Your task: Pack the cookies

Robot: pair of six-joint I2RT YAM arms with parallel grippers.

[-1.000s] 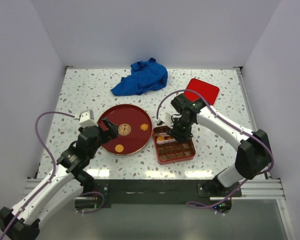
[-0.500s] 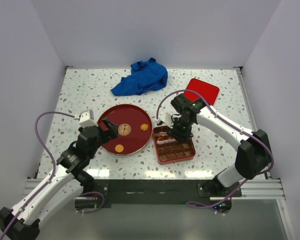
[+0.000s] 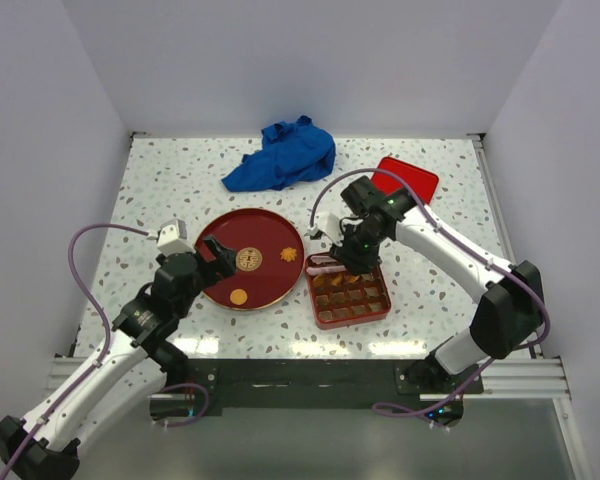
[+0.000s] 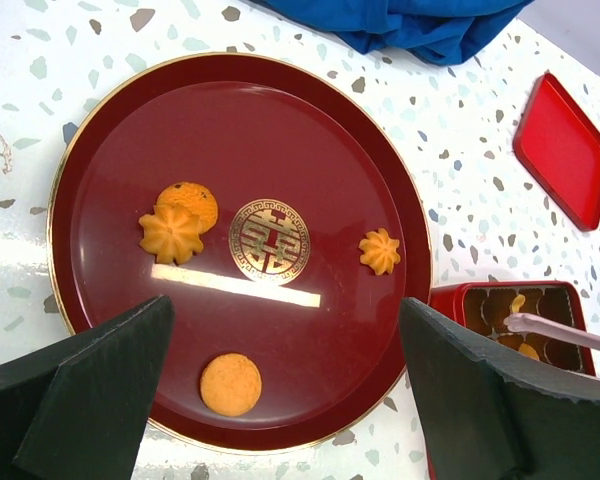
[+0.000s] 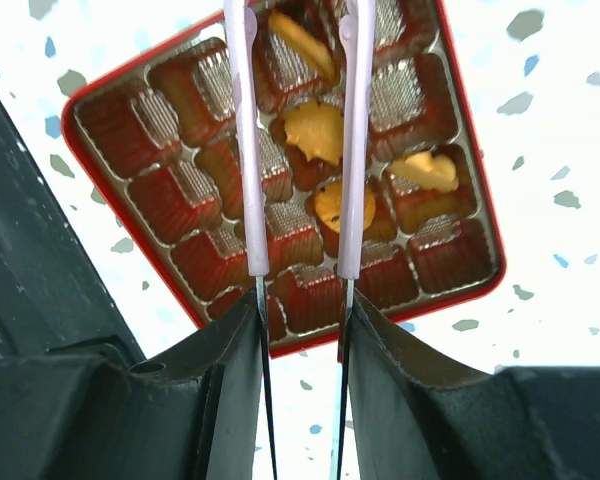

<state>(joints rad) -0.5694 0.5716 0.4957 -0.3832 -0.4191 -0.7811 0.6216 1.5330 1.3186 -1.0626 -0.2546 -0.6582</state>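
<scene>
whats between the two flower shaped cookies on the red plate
In the left wrist view, the gold round emblem at the centre of the dark red plate lies between the flower cookie touching a round cookie and the lone flower cookie.

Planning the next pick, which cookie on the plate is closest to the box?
The flower-shaped cookie right of the gold emblem, on the side facing the box; the rest lie left of the emblem.

— Where are the cookies (image 4: 380,251)?
— Four lie flat on the dark red plate (image 4: 310,150) — two round, two flower-shaped, one pair touching. Four more, orange-golden, sit in the tray's (image 5: 130,130) compartments — some tilted.
</scene>
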